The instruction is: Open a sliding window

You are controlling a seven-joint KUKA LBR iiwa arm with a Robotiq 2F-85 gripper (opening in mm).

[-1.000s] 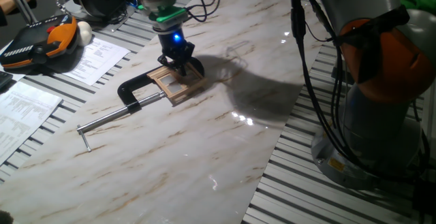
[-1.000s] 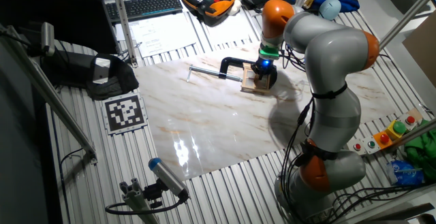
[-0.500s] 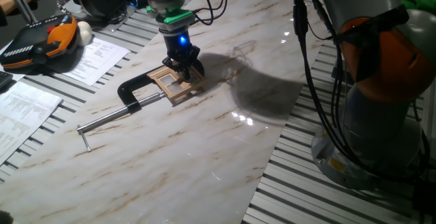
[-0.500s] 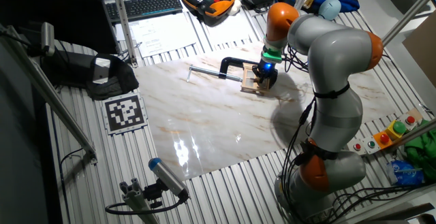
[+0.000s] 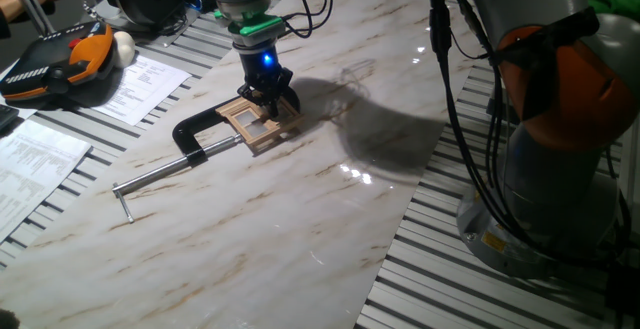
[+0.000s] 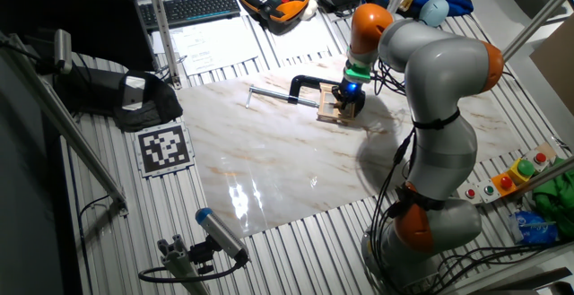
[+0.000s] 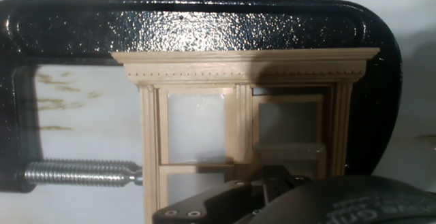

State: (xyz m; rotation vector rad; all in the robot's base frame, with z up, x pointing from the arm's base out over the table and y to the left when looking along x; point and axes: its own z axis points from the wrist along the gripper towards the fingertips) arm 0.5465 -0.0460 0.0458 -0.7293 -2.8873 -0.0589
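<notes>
— While I have the hand view up, what does the window (image 7: 242,132) look like?

— Light tan wood, a moulded top rail, thin bars splitting it into panes; I see the right sash sitting lower than the left. It lies flat on the marble table (image 5: 300,219), held inside a black clamp (image 7: 204,26) whose steel screw (image 7: 82,173) touches the frame's left side.

— And the gripper (image 5: 266,94)?

— I have it straight above the window, fingertips down at the right-hand panes, inside the frame. The fingers are shut; I cannot tell whether they are pinching anything.
</notes>
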